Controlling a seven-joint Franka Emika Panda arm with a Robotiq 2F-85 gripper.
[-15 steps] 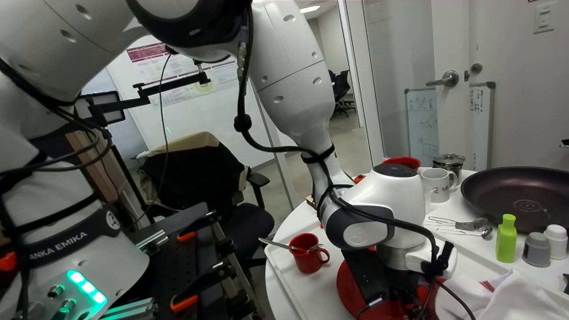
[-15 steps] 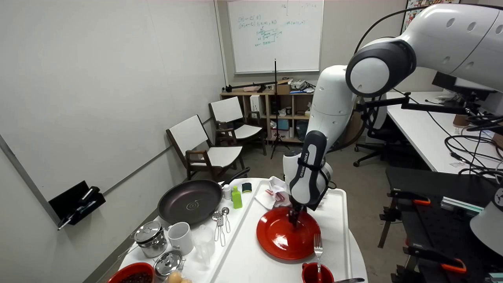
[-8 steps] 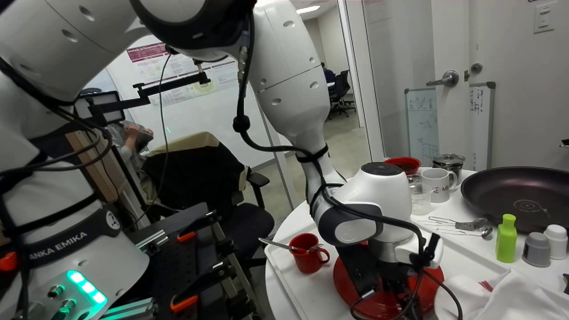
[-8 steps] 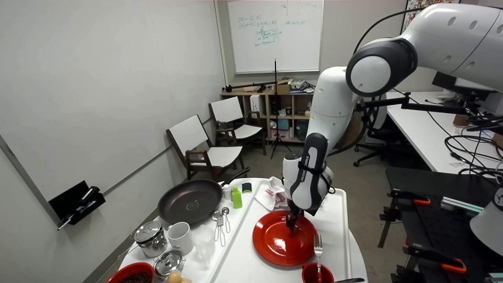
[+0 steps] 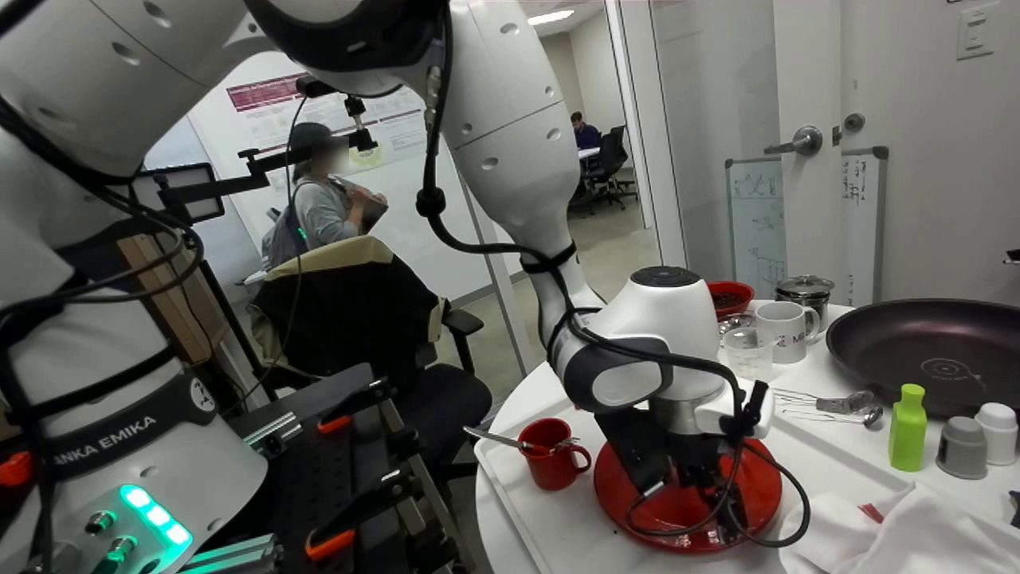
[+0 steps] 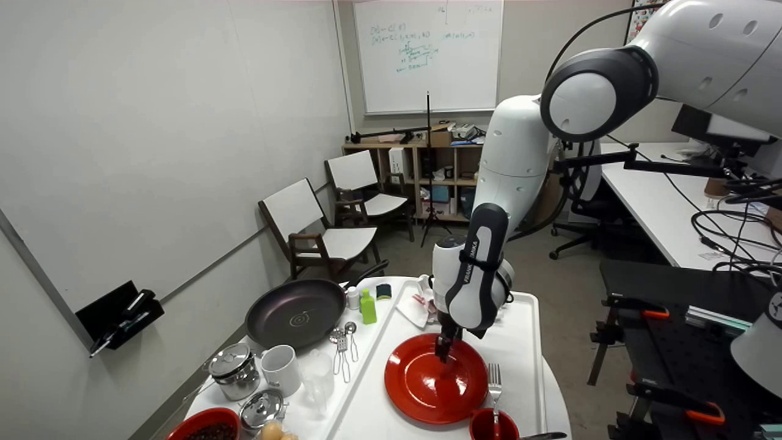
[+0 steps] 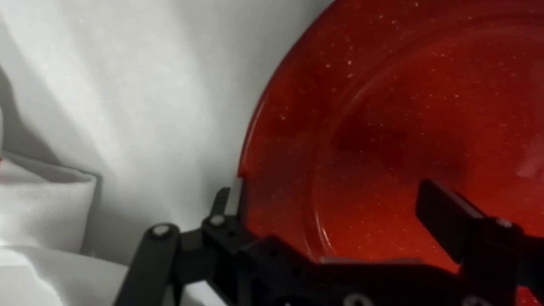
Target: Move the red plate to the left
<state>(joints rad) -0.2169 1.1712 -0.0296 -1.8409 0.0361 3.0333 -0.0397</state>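
The large, round, glossy red plate [image 6: 424,392] lies, apparently flat, on a white rimmed tray [image 6: 516,360], which rests on a white, curved-edged table [image 6: 556,406]. The black jaws stand wide apart at one side of the plate, clasping nothing: in the wrist view a black finger [image 7: 221,202] is just outside the rim, perhaps against it, while the opposite finger [image 7: 446,219] is over the shallow inside. The plate looks far too broad to span, so its rim is the sensible place to work from; the outer finger could shove it along the tray, or both could pinch the rim. With the jaws spread, a lift would likely leave the plate behind, so sliding seems the likelier step.

Beyond the outer finger lies a crumpled white cloth [image 5: 916,534] with red marks. On the opposite side, just beside the plate, a small red mug [image 5: 550,469] with a handle seems to serve as cutlery holder, a metal fork [image 6: 495,385] and a metal knife [image 5: 490,437] leaning in it; a push that way could tip it. Farther out, off the tray, a dark, round frying pan [image 6: 296,315] is on the table, perhaps kept apart from the place setting.
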